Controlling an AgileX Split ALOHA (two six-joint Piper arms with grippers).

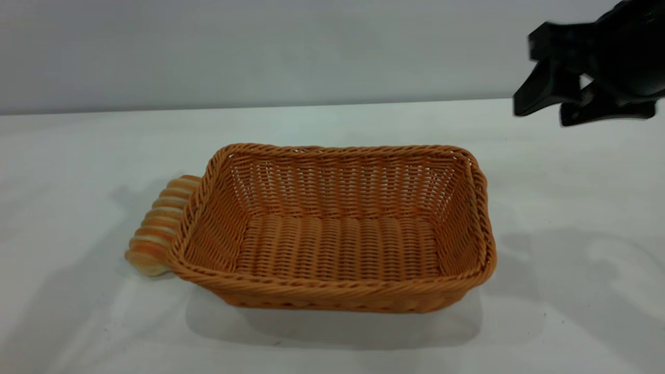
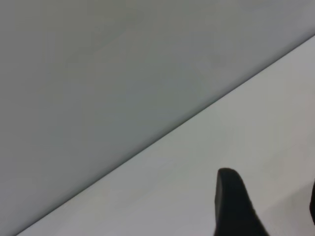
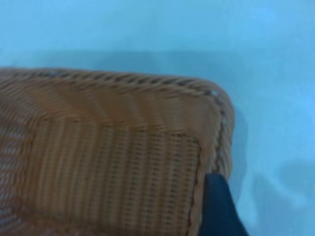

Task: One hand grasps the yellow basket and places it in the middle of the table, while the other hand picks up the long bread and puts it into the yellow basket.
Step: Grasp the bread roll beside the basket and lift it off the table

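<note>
Here we see the striped, ridged long bread [image 1: 158,228] pointing from seven to one o'clock, touching the orange-tan woven wicker basket [image 1: 332,291]. The black right gripper [image 1: 543,101] hovers at two o'clock with jaws parted; the left gripper's [image 2: 275,206] jaws are parted too.

The yellow basket [image 1: 332,228] sits upright on the surface [image 1: 78,322], about at the middle of the exterior view. The long bread [image 1: 158,228] lies on the surface at the basket's 9 o'clock, pressed against the outside of its wall and partly hidden behind the rim, running from 7 o'clock toward 1 o'clock. The right hand [image 1: 561,101] hangs above the surface at the basket's 2 o'clock, well apart from it.
</note>
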